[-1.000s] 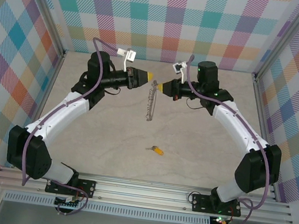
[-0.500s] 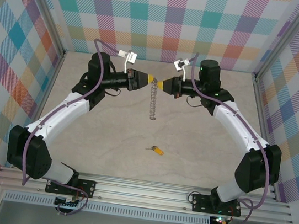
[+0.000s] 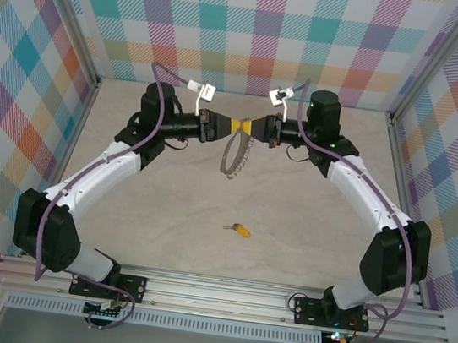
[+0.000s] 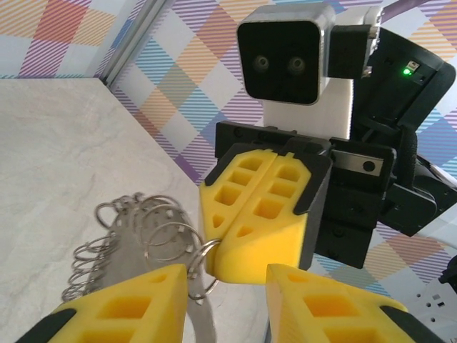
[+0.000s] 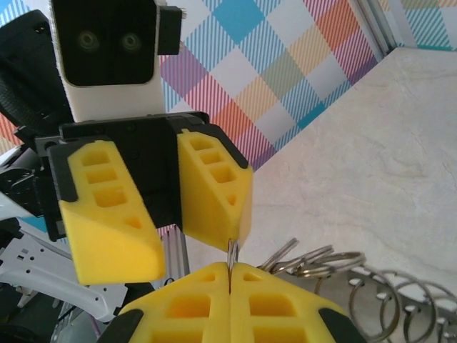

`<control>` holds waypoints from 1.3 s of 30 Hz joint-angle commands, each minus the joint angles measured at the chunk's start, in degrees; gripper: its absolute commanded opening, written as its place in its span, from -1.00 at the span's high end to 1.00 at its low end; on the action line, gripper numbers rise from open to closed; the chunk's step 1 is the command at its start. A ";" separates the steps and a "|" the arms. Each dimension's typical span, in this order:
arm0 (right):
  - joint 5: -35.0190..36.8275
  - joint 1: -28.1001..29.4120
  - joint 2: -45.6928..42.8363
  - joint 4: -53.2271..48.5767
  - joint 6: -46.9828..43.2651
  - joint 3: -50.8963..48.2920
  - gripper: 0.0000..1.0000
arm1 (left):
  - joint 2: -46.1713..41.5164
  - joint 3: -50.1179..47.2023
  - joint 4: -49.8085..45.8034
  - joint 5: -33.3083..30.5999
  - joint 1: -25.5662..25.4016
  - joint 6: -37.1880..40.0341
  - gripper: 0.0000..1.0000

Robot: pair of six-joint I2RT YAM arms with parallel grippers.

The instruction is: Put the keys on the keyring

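The keyring point(image 3: 231, 156), a limp chain of silver loops, hangs above the far middle of the table from my right gripper point(image 3: 249, 128), which is shut on its end loop point(image 5: 232, 251). In the right wrist view, the pads of the right gripper point(image 5: 230, 271) pinch that loop edge-on. My left gripper point(image 3: 237, 127) faces it tip to tip, open, its jaws point(image 4: 227, 286) straddling the right gripper's shut fingers point(image 4: 260, 214). The held loop point(image 4: 202, 266) lies against my left finger point(image 4: 136, 300). One key point(image 3: 240, 229), orange-yellow with a thin grey end, lies on the table nearer the arms.
Checkered walls and aluminium posts point(image 3: 402, 153) close the table on three sides. The beige tabletop point(image 3: 163, 213) lies bare around the key. A rail point(image 3: 220, 294) with both arm bases runs along the near edge.
The left gripper has closed in until the grippers' tips meet. The left jaws have spread a little round the right gripper's tip. The hanging keyring has risen and curled from a straight strand.
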 commanded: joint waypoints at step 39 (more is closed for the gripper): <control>-5.36 -0.85 0.00 4.94 2.73 -1.10 1.00 | 1.52 0.69 4.12 -0.90 -2.10 -0.48 0.71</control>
